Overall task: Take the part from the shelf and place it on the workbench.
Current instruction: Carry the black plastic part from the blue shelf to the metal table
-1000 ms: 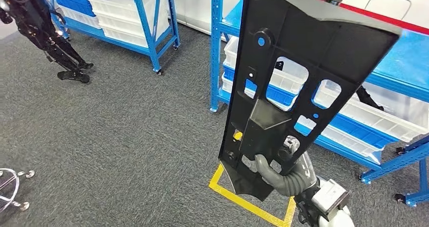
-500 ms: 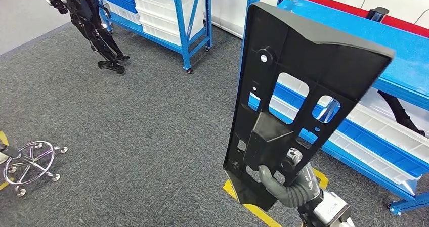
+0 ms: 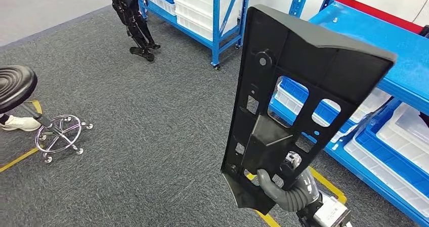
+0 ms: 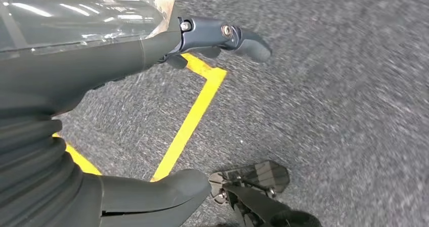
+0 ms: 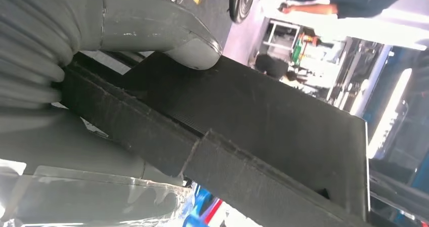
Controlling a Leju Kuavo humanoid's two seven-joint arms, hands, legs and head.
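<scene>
— What sits on the blue shelf (image 3: 354, 40) at the right of the head view?

— White bins (image 3: 404, 136) on its lower levels; their contents cannot be told.

— And the hands?

— The right hand (image 3: 283, 184), low and right of centre, grasps the part (image 3: 298, 100) near its lower end. The left hand (image 4: 152, 116) hangs unclenched over grey carpet, holding nothing.

— The part?

— A long black plastic panel with cut-outs, held upright mid-frame.

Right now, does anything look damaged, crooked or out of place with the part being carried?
Nothing stands out. The right robot hand grips the black plastic panel near its lower end, holding it upright and intact, leaning slightly over the grey carpet.
</scene>
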